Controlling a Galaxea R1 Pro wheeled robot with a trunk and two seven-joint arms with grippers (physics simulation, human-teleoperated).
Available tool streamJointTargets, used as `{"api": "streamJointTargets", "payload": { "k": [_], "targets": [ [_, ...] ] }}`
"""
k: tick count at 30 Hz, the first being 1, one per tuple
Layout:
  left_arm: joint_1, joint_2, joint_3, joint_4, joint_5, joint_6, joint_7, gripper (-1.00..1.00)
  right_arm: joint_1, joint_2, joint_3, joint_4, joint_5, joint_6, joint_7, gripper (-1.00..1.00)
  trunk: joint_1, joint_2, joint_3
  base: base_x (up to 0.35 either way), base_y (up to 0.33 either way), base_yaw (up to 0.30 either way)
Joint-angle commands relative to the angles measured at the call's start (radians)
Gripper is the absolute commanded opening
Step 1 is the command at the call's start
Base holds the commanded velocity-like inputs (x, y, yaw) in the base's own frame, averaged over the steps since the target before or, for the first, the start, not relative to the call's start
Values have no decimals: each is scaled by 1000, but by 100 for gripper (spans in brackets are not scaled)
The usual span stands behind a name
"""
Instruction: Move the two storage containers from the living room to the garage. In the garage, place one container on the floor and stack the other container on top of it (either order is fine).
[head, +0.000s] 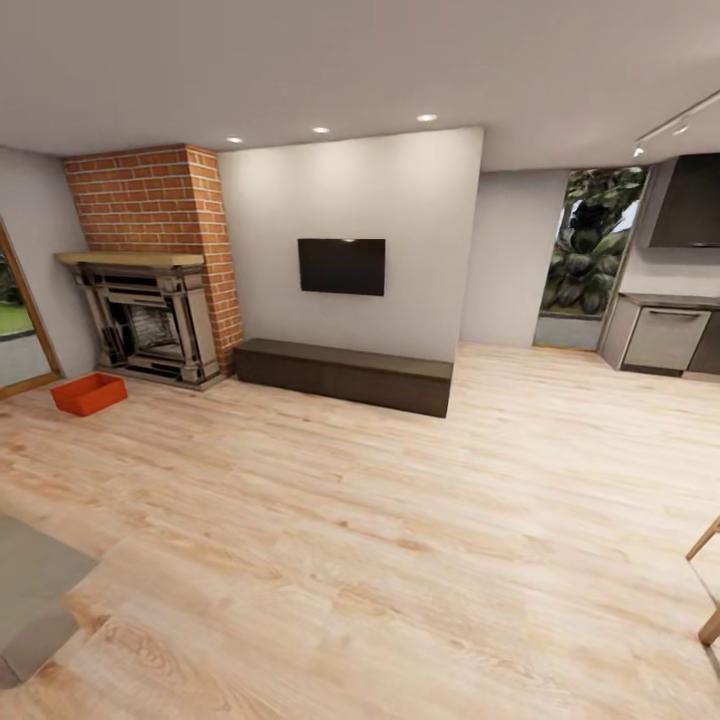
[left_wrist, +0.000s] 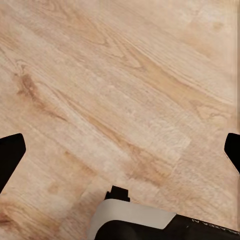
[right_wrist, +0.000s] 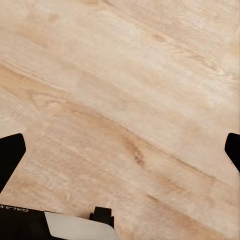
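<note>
Container (head: 89, 393) visible: one rust-red open box on wood floor (head: 400, 540) at 10 o'clock, just before brick fireplace (head: 155, 325), well apart from robot. Second container location cannot tell. TV (head: 341, 266) and low dark cabinet (head: 345, 374) at 12 o'clock. Left claw (left_wrist: 120, 150) apart, empty, pointed at planks; right claw (right_wrist: 120, 150) likewise. Likely carried low and spread for travel, ready to grasp box. Judgement: approach phase, nothing lifted yet.

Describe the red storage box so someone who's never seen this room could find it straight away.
Find the brick fireplace at the far left wall. On the wood floor just in front of its left corner sits the storage container, a low open-top box, the room's one bright orange-red thing.
</note>
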Motion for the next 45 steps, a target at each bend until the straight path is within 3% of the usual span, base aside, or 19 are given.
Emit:
{"api": "streamJointTargets", "payload": {
  "k": [1,25,45],
  "targets": [
    [-2,0,0,5,4,-7,0,100,-1,0,7,4,1,-7,0,100,1,-1,0,325,-71,0],
    [-2,0,0,5,4,-7,2,100,-1,1,7,4,0,-7,0,100,1,-1,0,325,-71,5],
    [-2,-1,0,5,4,-7,2,100,-1,1,7,4,-1,-6,0,100,1,-1,0,325,-71,241]
  ]
}}
